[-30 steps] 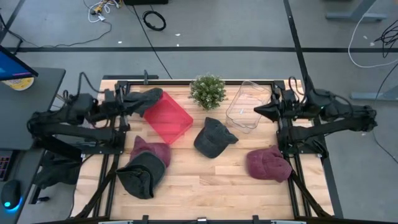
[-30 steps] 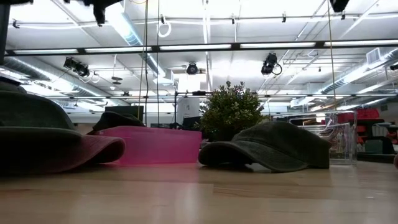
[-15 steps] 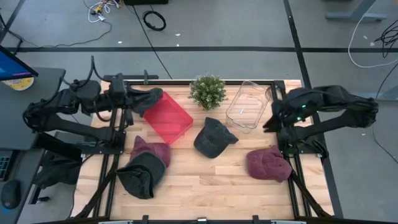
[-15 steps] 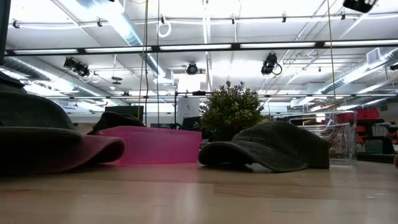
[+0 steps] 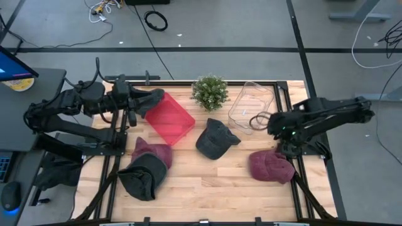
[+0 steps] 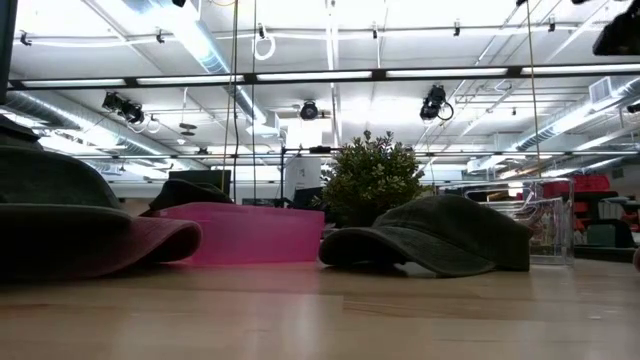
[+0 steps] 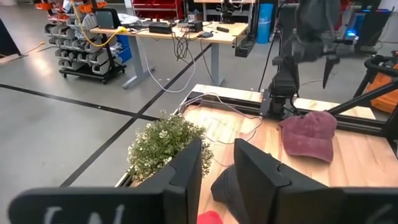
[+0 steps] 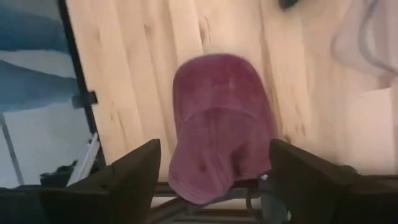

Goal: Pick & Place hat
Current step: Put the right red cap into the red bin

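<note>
High view: the wooden surface (image 5: 207, 182) carries several hats. A maroon hat (image 5: 271, 165) lies near the right edge, a dark grey hat (image 5: 215, 139) sits in the middle, and at the left a dark hat (image 5: 141, 178) lies on top of another maroon hat (image 5: 151, 150). A red bin (image 5: 169, 120) holds a further dark hat (image 5: 144, 100) at its far corner, a small potted plant (image 5: 210, 91) stands at the back, and a clear bin (image 5: 250, 106) lies beside it. The right gripper (image 5: 271, 123) hangs above the surface between the clear bin and the maroon hat at the right; the left gripper (image 5: 130, 115) waits over the left edge beside the red bin.

Low view: the dark grey hat (image 6: 440, 235) rests flat on the surface in front of the plant (image 6: 372, 178), with the red bin (image 6: 248, 233) to its left and the stacked hats (image 6: 70, 225) nearest the camera.

Left wrist view: the left gripper (image 7: 219, 171) has its fingers (image 7: 189, 168) parted and holds nothing; beyond it are the plant (image 7: 165, 144) and the maroon hat (image 7: 309, 132).

Right wrist view: the right gripper (image 8: 211, 171) is spread wide and empty, looking straight down on the maroon hat (image 8: 217, 124), which lies on the surface between the two fingers (image 8: 134, 174) without touching them.
</note>
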Robot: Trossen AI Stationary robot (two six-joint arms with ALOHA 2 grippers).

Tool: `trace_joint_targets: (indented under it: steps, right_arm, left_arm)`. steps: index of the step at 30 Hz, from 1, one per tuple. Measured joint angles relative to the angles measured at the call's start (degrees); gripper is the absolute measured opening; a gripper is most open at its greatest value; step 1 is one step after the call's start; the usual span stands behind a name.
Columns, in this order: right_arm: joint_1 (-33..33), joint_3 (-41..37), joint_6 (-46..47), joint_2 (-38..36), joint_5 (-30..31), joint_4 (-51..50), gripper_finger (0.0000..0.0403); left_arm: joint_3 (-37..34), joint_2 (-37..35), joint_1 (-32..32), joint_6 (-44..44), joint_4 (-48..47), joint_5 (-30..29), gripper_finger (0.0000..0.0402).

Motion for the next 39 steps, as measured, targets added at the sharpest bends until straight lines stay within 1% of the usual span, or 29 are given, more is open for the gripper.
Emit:
trace_joint_targets:
  steps: [4,8,12,17,20,23,25,28,35,39]
  right_arm:
    - [4.22,-4.74,1.21,1.06,-0.13,5.16,0.0301]
    - [7.92,-8.74,2.65,1.89,-1.34,9.40,0.0287]
    - [11.02,-12.56,3.93,2.41,-1.75,9.92,0.0282]
    - [13.93,-17.90,7.29,2.41,-4.17,11.36,0.0308]
    - [15.66,-21.21,10.53,2.40,-5.29,14.28,0.0325]
    - [17.59,-24.39,15.27,2.41,-4.81,16.57,0.0333]
    - [18.86,-26.43,17.56,2.41,-3.02,18.22,0.0332]
    - [20.31,-29.61,19.93,2.41,-0.65,22.64,0.0324]
    - [21.01,-36.78,27.30,2.50,-0.74,32.49,0.0292]
    - [21.01,-39.88,30.38,2.52,-0.76,36.86,0.0260]
  left_arm:
    - [0.00,0.00,0.00,0.51,-0.16,-0.25,0.0101]
    - [0.00,-0.01,0.00,0.66,-0.23,-0.85,0.0101]
    - [0.00,0.00,0.00,0.65,-0.25,-0.85,0.0101]
    - [0.00,0.00,-0.02,0.56,-0.69,-0.87,0.0101]
    - [0.00,0.00,-0.01,0.54,-0.80,-0.87,0.0101]
    - [0.00,0.00,-0.02,0.53,-1.08,-0.86,0.0101]
    - [0.00,0.00,0.00,0.52,-1.16,-0.87,0.0101]
    - [0.00,0.00,-0.02,0.52,-1.15,-1.28,0.0101]
    - [0.00,0.00,0.00,0.39,-1.12,-2.36,0.0101]
    - [0.00,0.00,-0.01,0.41,-1.10,-2.34,0.0101]
